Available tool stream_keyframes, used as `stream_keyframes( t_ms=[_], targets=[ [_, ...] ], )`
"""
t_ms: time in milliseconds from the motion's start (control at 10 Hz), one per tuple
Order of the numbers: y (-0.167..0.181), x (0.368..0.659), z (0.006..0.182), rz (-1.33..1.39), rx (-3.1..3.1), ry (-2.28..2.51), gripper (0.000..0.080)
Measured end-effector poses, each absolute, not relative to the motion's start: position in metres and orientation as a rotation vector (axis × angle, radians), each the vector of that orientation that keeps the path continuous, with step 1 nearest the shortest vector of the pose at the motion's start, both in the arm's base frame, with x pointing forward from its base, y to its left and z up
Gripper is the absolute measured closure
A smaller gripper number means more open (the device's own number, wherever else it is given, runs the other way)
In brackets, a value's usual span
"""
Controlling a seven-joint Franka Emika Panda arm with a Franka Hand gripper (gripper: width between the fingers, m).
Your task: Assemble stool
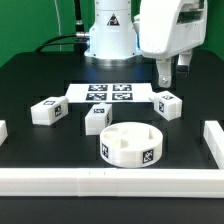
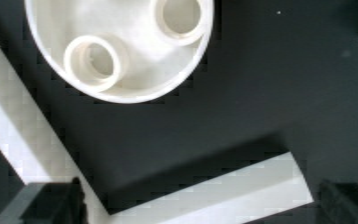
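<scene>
Clearly the arm's two-finger gripper (image 1: 166, 78) hangs spread wide and empty in the upper right of the exterior view, with a short blocky white plastic leg (image 1: 167, 104) just below it in the frame. The round thick white plastic seat (image 1: 130, 144) lies at lower centre, sockets (image 2: 94, 62) upward (two show at the wrist). These parts look light, stiff and smooth, so probably slippery; the leg's flat opposite sides seem the surest hold, near mid-length.
</scene>
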State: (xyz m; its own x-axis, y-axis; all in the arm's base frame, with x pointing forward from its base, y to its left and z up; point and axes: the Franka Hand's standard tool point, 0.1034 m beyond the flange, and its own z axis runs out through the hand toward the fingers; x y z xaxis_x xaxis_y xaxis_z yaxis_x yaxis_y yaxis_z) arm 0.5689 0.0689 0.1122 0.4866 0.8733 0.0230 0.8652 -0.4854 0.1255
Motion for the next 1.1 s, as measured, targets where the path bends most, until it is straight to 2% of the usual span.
stream_keyframes(
  t_ms=[400, 700, 900, 1100],
  targets=[
    [0.067, 0.568, 0.111, 0.123, 2.621, 1.548, 0.0150],
    [0.034, 0.557, 0.089, 0.076, 2.593, 1.618, 0.0150],
    [0.020, 0.551, 0.066, 0.069, 2.599, 1.631, 0.0150],
    [0.022, 0.552, 0.068, 0.073, 2.596, 1.633, 0.0150]
  ],
)
